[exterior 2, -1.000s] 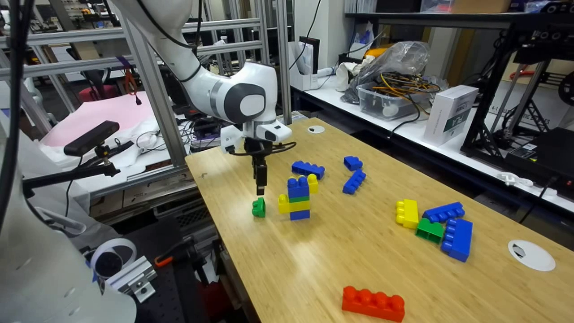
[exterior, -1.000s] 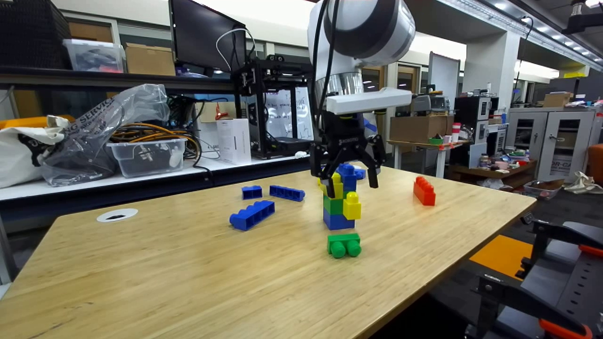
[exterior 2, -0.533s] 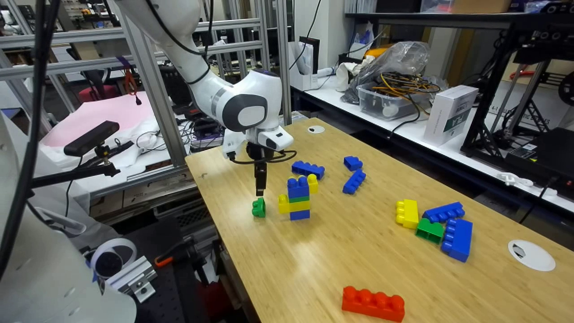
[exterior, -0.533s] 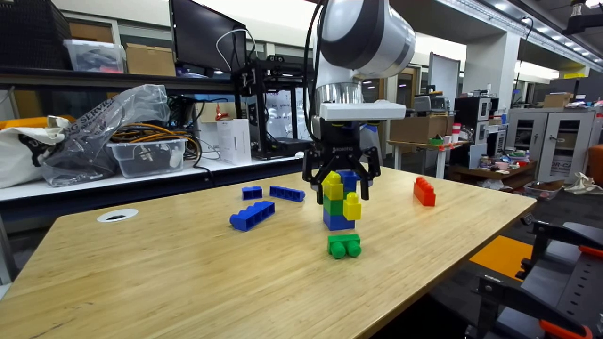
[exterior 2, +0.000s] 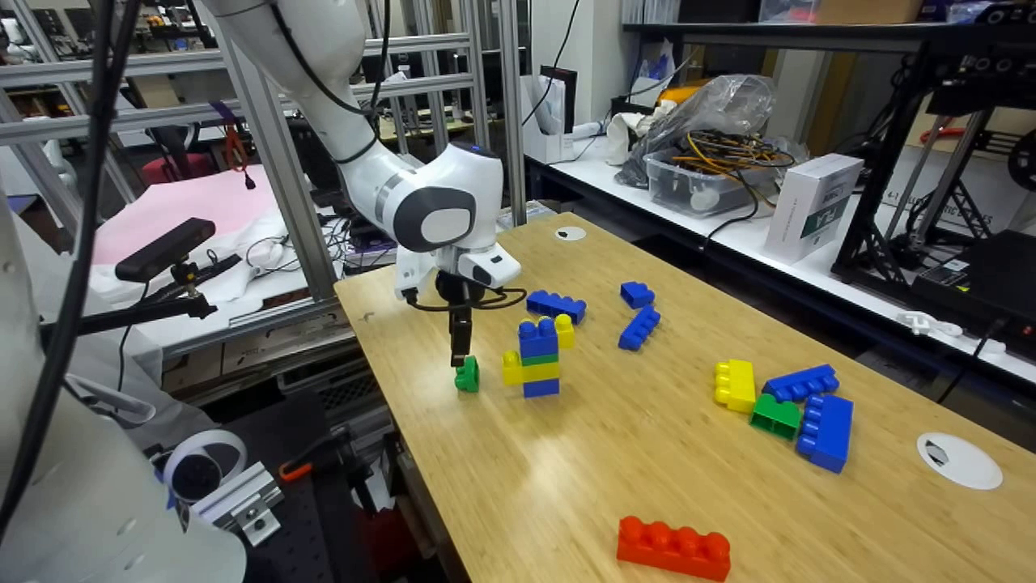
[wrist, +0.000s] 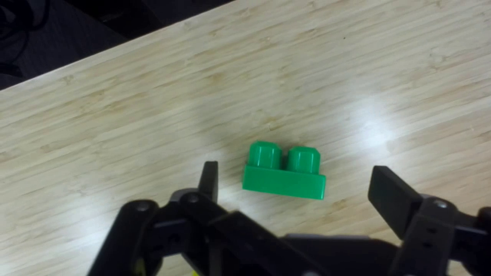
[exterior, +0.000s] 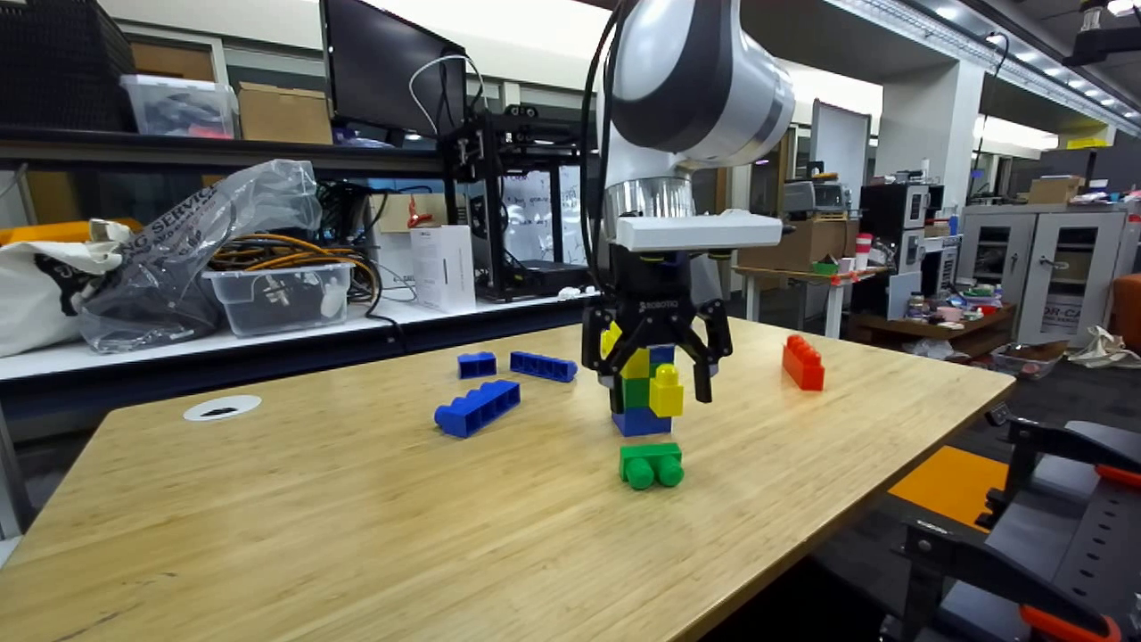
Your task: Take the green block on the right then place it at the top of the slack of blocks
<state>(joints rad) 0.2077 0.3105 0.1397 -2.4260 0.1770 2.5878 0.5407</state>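
Note:
The green block point(wrist: 284, 183) lies on its side on the wooden table, two studs pointing sideways, near the table edge. In both exterior views it sits a short way from the slack of blocks point(exterior 2: 540, 371), an upright tower of blue, yellow and green bricks. My gripper point(wrist: 295, 168) is open above the block, whose green body appears between the widely spread fingers in the wrist view. In an exterior view the gripper point(exterior: 660, 400) partly covers the tower point(exterior: 640, 421) behind it. From another angle the fingertips point(exterior 2: 459, 356) hang just over the green block point(exterior 2: 467, 375), seemingly not touching it.
Loose blue bricks point(exterior: 479, 407) lie beyond the tower. A red brick point(exterior 2: 673, 549) rests apart from them. Another green brick point(exterior 2: 775, 417) lies among yellow point(exterior 2: 735, 385) and blue bricks point(exterior 2: 825, 432). The table edge point(wrist: 115, 49) runs close to the green block.
My gripper has come down and shifted slightly toward the green block, its fingers staying open. The blocks on the table have not moved.

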